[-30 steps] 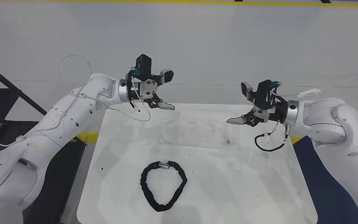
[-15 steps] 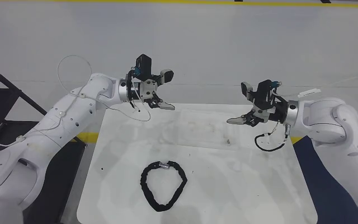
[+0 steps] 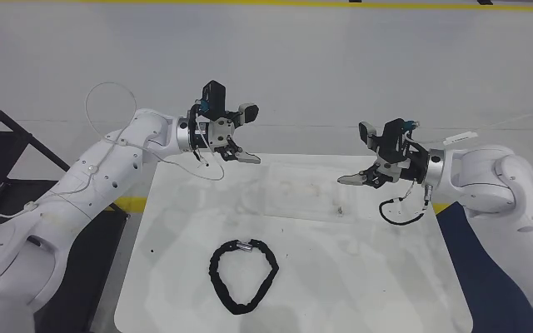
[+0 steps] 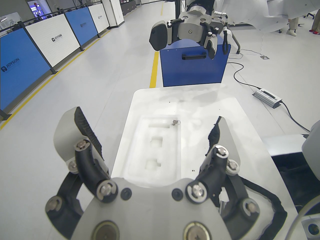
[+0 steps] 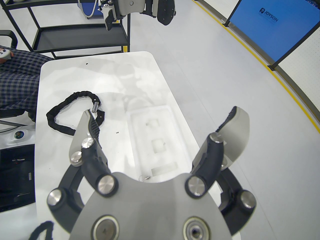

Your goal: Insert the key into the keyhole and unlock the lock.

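Observation:
A black fabric-covered chain lock [image 3: 243, 276] lies in a loop near the table's front, its silver lock cylinder [image 3: 244, 246] at the far side of the loop. The small key [image 3: 340, 210] rests at the right end of a white foam tray [image 3: 287, 198]. My left gripper [image 3: 247, 133] hangs open over the table's far left corner, holding nothing. My right gripper [image 3: 360, 154] hovers open above the far right, a little above the key. The left wrist view shows the key [image 4: 174, 123] in the tray beyond my open left gripper [image 4: 150, 128]. The right wrist view shows the chain lock [image 5: 72, 108], the cylinder [image 5: 95, 106] and the key [image 5: 145, 177].
The white table [image 3: 366, 283] has rounded corners with bare surface around the chain. A blue box [image 4: 192, 68] stands on the floor past the right end. A black shelf cart [image 5: 75, 33] stands past the left end.

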{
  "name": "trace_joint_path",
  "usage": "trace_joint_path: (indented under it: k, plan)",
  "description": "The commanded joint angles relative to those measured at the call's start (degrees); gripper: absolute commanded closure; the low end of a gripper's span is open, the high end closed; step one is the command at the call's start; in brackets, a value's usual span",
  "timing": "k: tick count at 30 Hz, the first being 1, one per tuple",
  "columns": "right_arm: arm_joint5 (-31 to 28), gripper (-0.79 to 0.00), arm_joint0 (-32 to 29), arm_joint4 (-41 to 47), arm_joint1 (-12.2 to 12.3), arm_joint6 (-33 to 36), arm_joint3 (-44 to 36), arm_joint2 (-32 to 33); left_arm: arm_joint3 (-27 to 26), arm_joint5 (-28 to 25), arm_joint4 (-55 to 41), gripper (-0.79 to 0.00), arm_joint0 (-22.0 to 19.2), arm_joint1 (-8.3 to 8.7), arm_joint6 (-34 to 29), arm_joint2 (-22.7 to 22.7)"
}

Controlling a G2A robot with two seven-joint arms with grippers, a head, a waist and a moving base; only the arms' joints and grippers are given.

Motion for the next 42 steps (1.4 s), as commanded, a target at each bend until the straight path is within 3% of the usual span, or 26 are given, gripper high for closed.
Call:
trace_joint_path:
  k: [1,5,7,14,17,24,31,42]
  plan:
    - [0.8,-0.785,-0.2,-0.3,0.0,0.2,0.5,0.0,0.0,0.0,0.0,-0.785,0.0,0.0,0.0,0.0]
    - [5.8,-0.785,-1.3,-2.4,-0.2,4.1,0.0,-1.6,0.0,0.0,0.0,-0.785,0.0,0.0,0.0,0.0]
    - [9.3,-0.785,-1.0,-2.6,-0.3,10.2,0.5,-3.2,0.0,0.0,0.0,-0.785,0.0,0.0,0.0,0.0]
    - [25.8,-0.785,1.4,10.4,-1.6,30.7,1.9,-8.7,0.0,0.0,0.0,-0.785,0.0,0.0,0.0,0.0]
    - [31.8,-0.785,1.3,14.8,-2.6,30.4,4.3,-10.9,0.0,0.0,0.0,-0.785,0.0,0.0,0.0,0.0]
    - [42.8,-0.785,-0.2,14.1,-4.5,25.3,9.0,-14.6,0.0,0.0,0.0,-0.785,0.0,0.0,0.0,0.0]
    - [46.7,-0.785,-0.6,14.6,-6.1,23.0,11.9,-17.3,0.0,0.0,0.0,-0.785,0.0,0.0,0.0,0.0]
    - [46.4,-0.785,-0.7,16.1,-6.6,22.1,12.9,-17.7,0.0,0.0,0.0,-0.785,0.0,0.0,0.0,0.0]
